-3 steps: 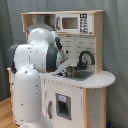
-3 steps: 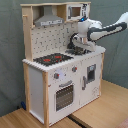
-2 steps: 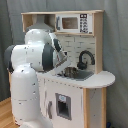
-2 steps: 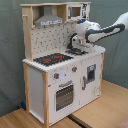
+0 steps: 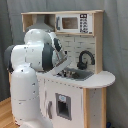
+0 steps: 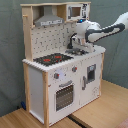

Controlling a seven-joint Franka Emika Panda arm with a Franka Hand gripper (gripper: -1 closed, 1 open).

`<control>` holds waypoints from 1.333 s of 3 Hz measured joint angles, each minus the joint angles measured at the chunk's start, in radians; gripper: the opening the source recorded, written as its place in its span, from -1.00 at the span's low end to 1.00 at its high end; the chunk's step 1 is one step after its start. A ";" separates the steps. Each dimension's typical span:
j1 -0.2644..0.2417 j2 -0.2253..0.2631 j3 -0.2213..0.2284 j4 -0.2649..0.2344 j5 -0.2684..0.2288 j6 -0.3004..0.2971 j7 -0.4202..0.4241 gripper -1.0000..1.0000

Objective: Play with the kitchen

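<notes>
The kitchen [image 5: 95, 85] [image 6: 37, 80] is a light-wood and white toy unit with a tile-patterned back. In the second exterior view it shows a red-ringed black hob [image 6: 52, 59], an oven door [image 6: 64, 95], a hood [image 6: 47, 20] and a microwave [image 6: 75, 11]. My white arm [image 6: 107, 30] reaches in from the second exterior view's right. My gripper [image 6: 75, 46] hangs low over the grey sink [image 6: 82, 50] [image 5: 76, 75], close to the black faucet [image 5: 84, 59]. In the first exterior view the arm's bulk [image 5: 35, 55] hides the hob side, and my gripper [image 5: 64, 73] shows only as a dark shape at the sink's edge.
A grey curtain [image 6: 10, 60] hangs behind the unit. It stands on a wooden floor [image 6: 100, 112]. The fridge-style door [image 6: 91, 74] and the microwave [image 5: 75, 22] are shut. My arm's base [image 5: 27, 100] stands tight against the kitchen's front in the first exterior view.
My hand has edged slightly toward the hob side while staying over the sink. Nothing on the kitchen has moved.
</notes>
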 joint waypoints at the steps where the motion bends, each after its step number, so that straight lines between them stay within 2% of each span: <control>1: 0.000 -0.011 0.029 0.086 0.007 -0.013 -0.030 1.00; 2: 0.001 -0.011 0.073 0.155 0.006 -0.080 -0.029 1.00; 4: 0.003 -0.011 0.233 0.222 -0.057 -0.176 0.025 1.00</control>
